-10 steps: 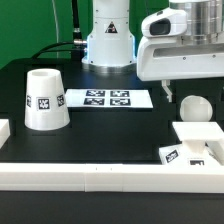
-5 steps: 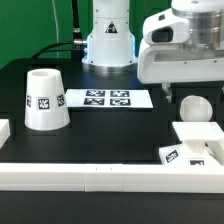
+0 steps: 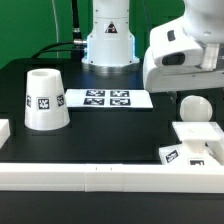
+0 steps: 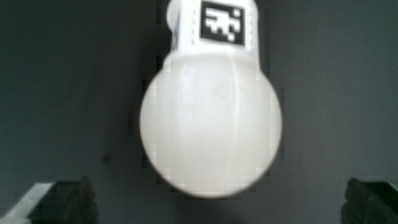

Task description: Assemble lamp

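The round-topped white bulb (image 3: 193,108) lies on the black table at the exterior view's right. In the wrist view the bulb (image 4: 210,120) fills the middle, its tagged stem pointing away from the fingers. My gripper (image 3: 186,90) hovers just above the bulb, open and empty; in the wrist view the gripper (image 4: 217,205) has its dark fingertips (image 4: 63,202) standing wide apart on either side of the bulb's round end. The low square base block (image 3: 198,135) sits just in front of the bulb. The tapered shade (image 3: 44,100) stands mouth-up at the left.
The marker board (image 3: 107,98) lies flat at the middle back, in front of the arm's white pedestal (image 3: 108,40). The long white rail border (image 3: 100,172) runs along the front edge, with a short end piece (image 3: 4,130) at the left.
My gripper has turned while staying over the bulb. The bulb, base and shade have not moved.
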`<state>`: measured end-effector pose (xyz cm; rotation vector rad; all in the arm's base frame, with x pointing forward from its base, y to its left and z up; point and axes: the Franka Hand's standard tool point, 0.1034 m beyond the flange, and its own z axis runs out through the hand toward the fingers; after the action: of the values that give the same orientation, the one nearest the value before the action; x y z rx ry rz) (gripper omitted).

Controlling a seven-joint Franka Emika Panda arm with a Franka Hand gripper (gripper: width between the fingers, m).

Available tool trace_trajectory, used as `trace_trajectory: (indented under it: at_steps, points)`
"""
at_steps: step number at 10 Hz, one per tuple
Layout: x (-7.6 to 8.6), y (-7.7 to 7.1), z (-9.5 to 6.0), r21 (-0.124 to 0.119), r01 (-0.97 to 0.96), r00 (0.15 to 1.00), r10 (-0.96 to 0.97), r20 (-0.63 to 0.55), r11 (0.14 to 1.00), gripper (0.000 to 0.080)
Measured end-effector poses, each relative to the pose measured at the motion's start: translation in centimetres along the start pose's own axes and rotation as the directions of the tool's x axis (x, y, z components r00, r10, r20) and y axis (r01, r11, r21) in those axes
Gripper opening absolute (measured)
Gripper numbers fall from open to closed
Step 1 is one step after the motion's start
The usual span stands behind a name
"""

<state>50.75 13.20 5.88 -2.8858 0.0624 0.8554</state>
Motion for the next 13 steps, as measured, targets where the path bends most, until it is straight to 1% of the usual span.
trace_trajectory:
  at_steps: [1, 2, 3, 4, 5, 7, 8, 9, 11, 13]
  points:
    - [0.0, -0.1, 0.3, -0.001, -0.002, 0.999, 0.002, 0.053, 1.0, 0.0698]
    - [-0.6, -0.3, 0.8, -0.008, -0.002, 0.989, 0.004, 0.148, 1.0, 0.0698]
    - [-0.5, -0.2, 1.1, -0.01, 0.0, 0.977, 0.002, 0.215, 1.0, 0.0698]
    - [-0.5, 0.0, 1.7, -0.012, -0.002, 0.965, 0.005, 0.261, 1.0, 0.0698]
    - [-1.0, 0.4, 2.4, -0.018, -0.004, 0.942, 0.009, 0.334, 1.0, 0.0698]
    - [-0.9, 0.5, 3.2, -0.023, -0.008, 0.908, 0.017, 0.419, 1.0, 0.0698]
    - [-0.3, 0.4, 3.2, -0.021, -0.008, 0.919, 0.016, 0.393, 1.0, 0.0698]
    - [-0.2, 0.4, 3.2, -0.02, -0.008, 0.922, 0.016, 0.388, 1.0, 0.0698]
    - [0.1, 0.3, 4.1, -0.021, -0.009, 0.924, 0.017, 0.381, 1.0, 0.0698]
    - [0.3, -0.1, 4.5, -0.022, -0.004, 0.932, 0.012, 0.362, 1.0, 0.0698]
